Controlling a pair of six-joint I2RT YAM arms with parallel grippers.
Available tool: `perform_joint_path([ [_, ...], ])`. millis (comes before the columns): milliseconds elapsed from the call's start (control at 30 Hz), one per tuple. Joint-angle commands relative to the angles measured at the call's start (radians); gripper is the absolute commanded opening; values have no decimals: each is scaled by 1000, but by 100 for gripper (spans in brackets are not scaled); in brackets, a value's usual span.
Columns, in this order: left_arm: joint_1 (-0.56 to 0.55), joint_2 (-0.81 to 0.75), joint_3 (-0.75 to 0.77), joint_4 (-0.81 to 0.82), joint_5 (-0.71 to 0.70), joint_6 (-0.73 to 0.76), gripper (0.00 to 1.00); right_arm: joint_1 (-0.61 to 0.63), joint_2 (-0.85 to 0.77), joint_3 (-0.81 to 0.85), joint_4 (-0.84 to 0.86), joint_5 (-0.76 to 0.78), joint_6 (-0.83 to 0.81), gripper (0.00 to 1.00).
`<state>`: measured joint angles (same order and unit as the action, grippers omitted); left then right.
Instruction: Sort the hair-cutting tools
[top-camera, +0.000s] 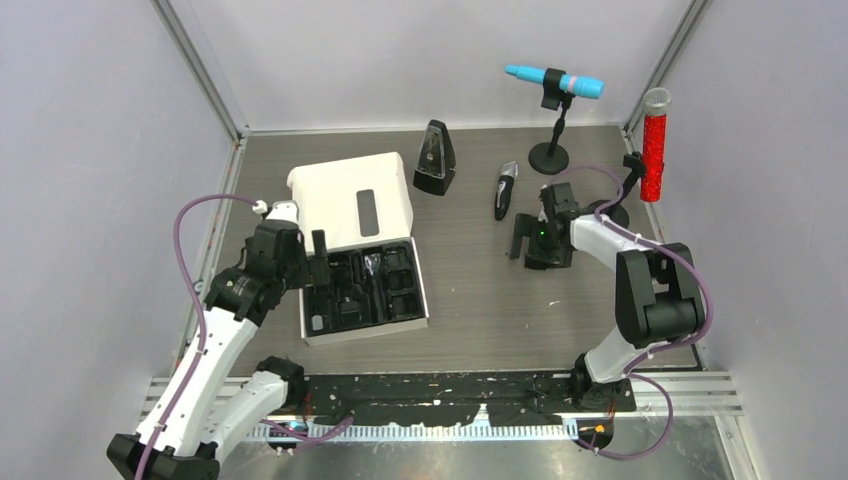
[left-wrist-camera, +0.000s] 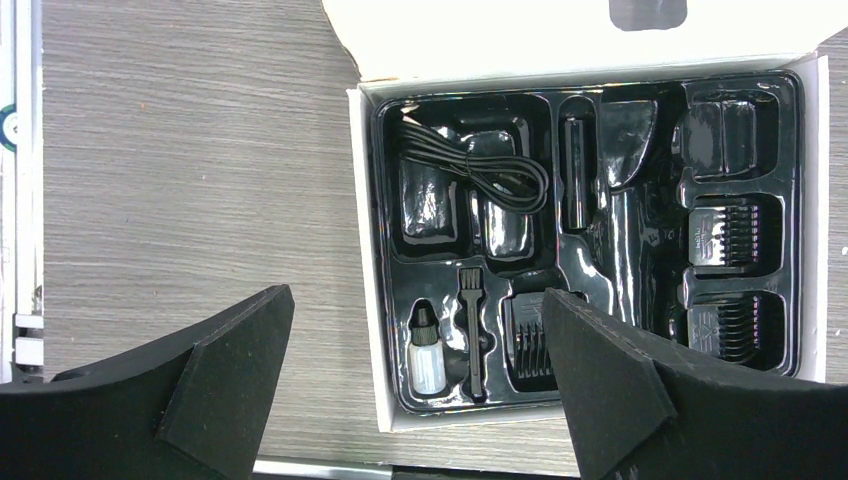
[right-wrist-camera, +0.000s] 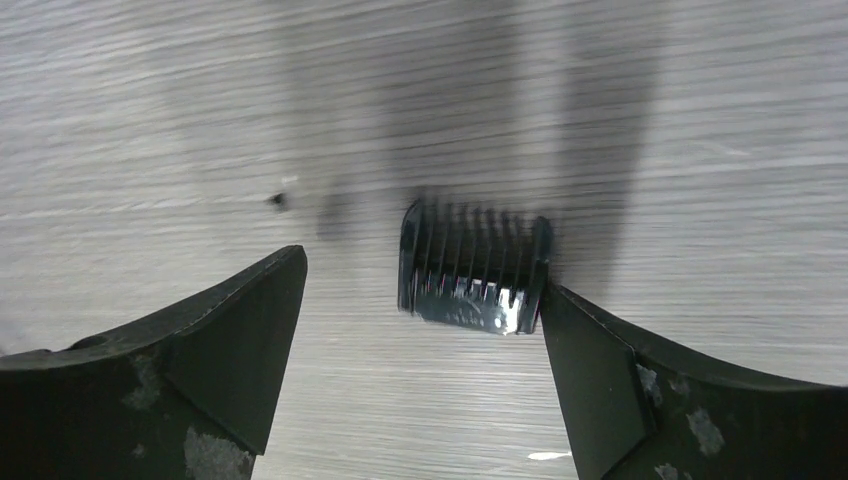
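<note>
The black-and-silver clipper (top-camera: 503, 190) lies on the table behind my right arm. In the right wrist view a black comb guard (right-wrist-camera: 475, 270) lies flat on the wood, just ahead of my right gripper (right-wrist-camera: 425, 340) and against the tip of its right finger (right-wrist-camera: 590, 360); the jaws are open. My left gripper (left-wrist-camera: 420, 390) hangs open over the left edge of the white box (left-wrist-camera: 365, 260). Its black tray holds a coiled cable (left-wrist-camera: 480, 170), a short cylinder (left-wrist-camera: 573, 170), a tiny bottle (left-wrist-camera: 427, 355), a brush (left-wrist-camera: 470, 330) and comb guards (left-wrist-camera: 735, 240).
The box lid (top-camera: 350, 205) lies open behind the tray. A black metronome (top-camera: 435, 158) stands beside it. A blue microphone (top-camera: 553, 80) and a red microphone (top-camera: 655, 145) stand on round bases at the back right. Grey walls close in three sides.
</note>
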<state>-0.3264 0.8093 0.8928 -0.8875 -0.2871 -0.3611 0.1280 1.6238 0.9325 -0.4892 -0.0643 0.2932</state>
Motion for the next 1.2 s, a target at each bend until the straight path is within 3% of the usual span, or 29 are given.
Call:
perform_joint_path([
  [0, -3, -14, -3, 36, 21, 10, 100, 151, -13, -35, 84, -121, 108, 96],
  [233, -2, -18, -6, 33, 17, 12, 100, 287, 3, 75, 61, -192, 99, 96],
  [467, -2, -25, -8, 35, 19, 14, 100, 294, 3, 200, -115, 21, -91, 96],
  [767, -2, -23, -11, 36, 25, 17, 100, 283, 105, 289, -210, 121, -313, 95],
  [1067, -2, -14, -11, 36, 24, 19, 100, 242, 211, 318, -217, 3, -368, 81],
  [1167, -2, -8, -11, 35, 28, 19, 100, 243, 224, 320, -209, -20, -354, 72],
])
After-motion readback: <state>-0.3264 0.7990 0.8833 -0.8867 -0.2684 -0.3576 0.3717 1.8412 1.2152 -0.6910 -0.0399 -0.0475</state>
